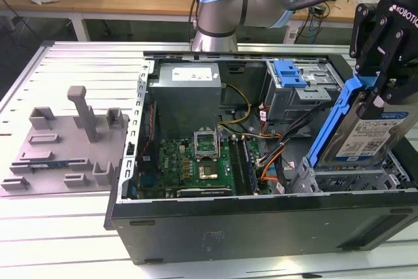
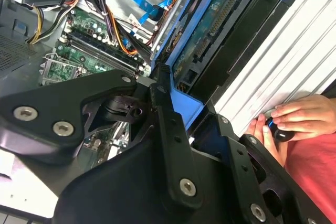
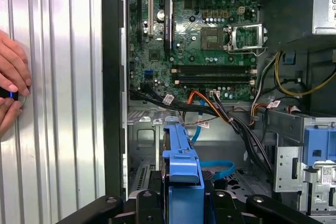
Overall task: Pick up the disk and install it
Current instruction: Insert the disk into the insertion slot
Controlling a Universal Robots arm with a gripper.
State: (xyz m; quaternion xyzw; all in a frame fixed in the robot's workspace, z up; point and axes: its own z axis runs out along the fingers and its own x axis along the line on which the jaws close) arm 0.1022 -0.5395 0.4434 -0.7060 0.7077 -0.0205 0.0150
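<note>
Pickup looks done: the gripper (image 1: pixel 377 93), jaws clamped on the disk (image 1: pixel 369 136), holds it tilted at the exterior view's right edge above the drive cage (image 1: pixel 346 178), where installing calls for careful alignment.

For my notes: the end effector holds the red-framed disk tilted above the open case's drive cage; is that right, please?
Not quite: the exterior view shows the frame is blue, not red. The end effector does hold the disk tilted above the case's drive cage.
</note>
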